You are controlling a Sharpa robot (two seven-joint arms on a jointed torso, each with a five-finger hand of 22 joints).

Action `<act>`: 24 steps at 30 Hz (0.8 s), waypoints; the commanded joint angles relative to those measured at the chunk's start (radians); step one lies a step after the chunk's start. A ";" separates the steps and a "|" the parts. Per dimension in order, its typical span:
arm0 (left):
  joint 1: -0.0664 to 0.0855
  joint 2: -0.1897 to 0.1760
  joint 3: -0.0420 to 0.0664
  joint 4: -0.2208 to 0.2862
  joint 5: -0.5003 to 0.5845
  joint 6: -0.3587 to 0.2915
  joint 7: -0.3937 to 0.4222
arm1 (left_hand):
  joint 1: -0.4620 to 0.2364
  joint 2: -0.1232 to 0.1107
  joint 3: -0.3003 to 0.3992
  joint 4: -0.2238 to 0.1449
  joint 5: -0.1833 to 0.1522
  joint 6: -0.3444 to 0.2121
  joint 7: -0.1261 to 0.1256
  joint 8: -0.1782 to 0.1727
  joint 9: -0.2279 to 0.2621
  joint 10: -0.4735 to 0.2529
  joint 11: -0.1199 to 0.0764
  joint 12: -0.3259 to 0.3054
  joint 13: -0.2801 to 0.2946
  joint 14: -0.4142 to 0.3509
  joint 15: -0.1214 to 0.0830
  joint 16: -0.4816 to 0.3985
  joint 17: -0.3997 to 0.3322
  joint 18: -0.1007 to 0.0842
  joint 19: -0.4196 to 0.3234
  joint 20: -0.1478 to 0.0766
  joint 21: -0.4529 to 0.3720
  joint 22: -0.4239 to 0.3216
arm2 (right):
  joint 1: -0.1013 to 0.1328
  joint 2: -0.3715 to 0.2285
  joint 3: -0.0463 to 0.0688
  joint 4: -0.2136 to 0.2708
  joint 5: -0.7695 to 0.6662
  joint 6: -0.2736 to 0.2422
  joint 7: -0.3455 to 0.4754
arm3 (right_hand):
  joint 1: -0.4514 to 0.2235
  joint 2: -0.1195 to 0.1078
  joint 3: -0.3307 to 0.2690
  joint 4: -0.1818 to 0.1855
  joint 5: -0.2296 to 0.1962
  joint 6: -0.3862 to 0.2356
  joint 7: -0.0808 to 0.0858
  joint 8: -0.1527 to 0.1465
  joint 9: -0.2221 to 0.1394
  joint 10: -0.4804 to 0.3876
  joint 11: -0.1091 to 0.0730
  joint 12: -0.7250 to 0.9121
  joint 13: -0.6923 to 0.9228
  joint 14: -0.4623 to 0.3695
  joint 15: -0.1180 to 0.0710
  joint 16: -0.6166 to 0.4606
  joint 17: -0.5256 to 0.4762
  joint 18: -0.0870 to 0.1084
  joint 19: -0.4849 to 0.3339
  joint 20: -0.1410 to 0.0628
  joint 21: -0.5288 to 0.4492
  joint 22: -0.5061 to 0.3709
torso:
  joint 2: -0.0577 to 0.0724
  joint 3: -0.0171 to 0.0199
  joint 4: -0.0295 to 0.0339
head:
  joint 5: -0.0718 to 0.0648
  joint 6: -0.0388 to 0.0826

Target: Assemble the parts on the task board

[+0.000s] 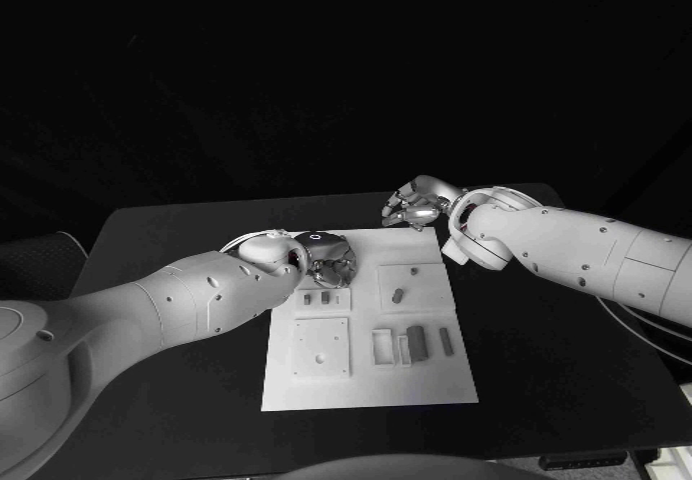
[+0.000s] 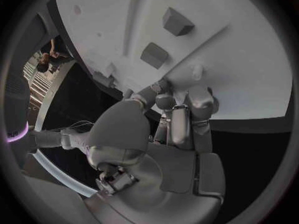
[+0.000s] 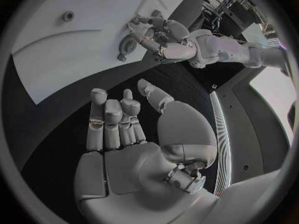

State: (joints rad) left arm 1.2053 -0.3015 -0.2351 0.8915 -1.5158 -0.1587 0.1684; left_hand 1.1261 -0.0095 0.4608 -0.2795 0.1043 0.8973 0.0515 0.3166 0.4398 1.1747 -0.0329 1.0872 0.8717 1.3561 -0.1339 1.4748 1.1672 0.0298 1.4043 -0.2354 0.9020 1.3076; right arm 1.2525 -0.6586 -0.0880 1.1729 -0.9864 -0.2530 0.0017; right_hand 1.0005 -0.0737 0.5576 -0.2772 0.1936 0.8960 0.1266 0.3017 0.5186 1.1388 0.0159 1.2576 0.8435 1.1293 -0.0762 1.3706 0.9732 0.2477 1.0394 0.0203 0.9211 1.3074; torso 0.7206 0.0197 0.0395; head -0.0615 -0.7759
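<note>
L hand (image 1: 329,262) hovers over the task board (image 1: 433,375) far-left corner, fingers curled w/ nothing visibly held, R hand (image 1: 415,207) loosely open off the far edge, parts (image 1: 415,342) lying on board — looks like pre-grasp; next needs a pick.

Board (image 1: 433,375): white, matt, smooth, plastic-looking. Parts (image 1: 417,342): grey, matt, hard plastic look; exact material n/k. Table (image 1: 173,300): black, matt, even surface. Left hand (image 1: 329,262) & right hand (image 1: 414,208): silver, metallic sheen, smooth, w/ glossy highlights on fingers (image 2: 181,124). Arms (image 1: 577,245): white shells, smooth, semi-gloss plastic look, small dark screw dots.
</note>
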 commanded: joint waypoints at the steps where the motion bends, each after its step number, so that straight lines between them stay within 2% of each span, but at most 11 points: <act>1: -0.001 0.004 0.000 0.003 0.004 0.012 0.019 | 0.000 0.011 0.006 0.000 0.003 0.099 0.036 0.008 0.002 0.001 0.006 0.003 -0.001 0.005 -0.001 0.004 0.003 0.135 -0.002 0.006 0.006 0.019 | 0.000 0.001 0.000 0.000 -0.002 0.009 0.004 | -0.011 0.002 -0.001 0.005 0.005 -0.002 0.007 -0.007 0.002 0.001 0.004 0.006 0.001 0.001 -0.008 0.005 -0.002 0.014 0.006 -0.002 -0.003 0.009 | 0.000 -0.0002 -0.0001 | 0.001 0.000; 24: -0.002 0.002 0.000 0.005 -0.005 -0.050 0.023 | 0.017 0.027 0.009 -0.009 -0.014 0.151 0.025 0.034 0.026 0.004 -0.003 0.003 -0.002 0.006 -0.009 0.002 0.012 0.130 -0.005 0.007 0.015 0.018 | 0.000 0.002 0.000 0.001 -0.002 0.007 0.005 | -0.013 0.002 -0.001 0.006 0.005 -0.002 0.007 -0.007 0.002 0.001 0.004 0.006 0.001 0.001 -0.008 0.005 -0.002 0.014 0.006 -0.002 -0.003 0.009 | 0.000 0.0002 0.0002 | 0.000 -0.005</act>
State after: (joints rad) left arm 1.2040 -0.3006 -0.2355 0.8934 -1.5180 -0.1791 0.1772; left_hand 1.1416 0.0060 0.4667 -0.2854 0.0960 0.9042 0.0517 0.3458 0.4649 1.1814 -0.0361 1.0872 0.8707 1.3597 -0.1375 1.4747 1.1779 0.0299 1.4009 -0.2319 0.9136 1.3073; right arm 1.2525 -0.6575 -0.0880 1.1728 -0.9863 -0.2529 0.0016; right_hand 0.9963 -0.0695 0.5576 -0.2772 0.1936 0.8937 0.1286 0.3016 0.5192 1.1388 0.0159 1.2576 0.8435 1.1305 -0.0746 1.3707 0.9732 0.2449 1.0417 0.0181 0.9211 1.3074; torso 0.7213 0.0193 0.0392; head -0.0624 -0.7807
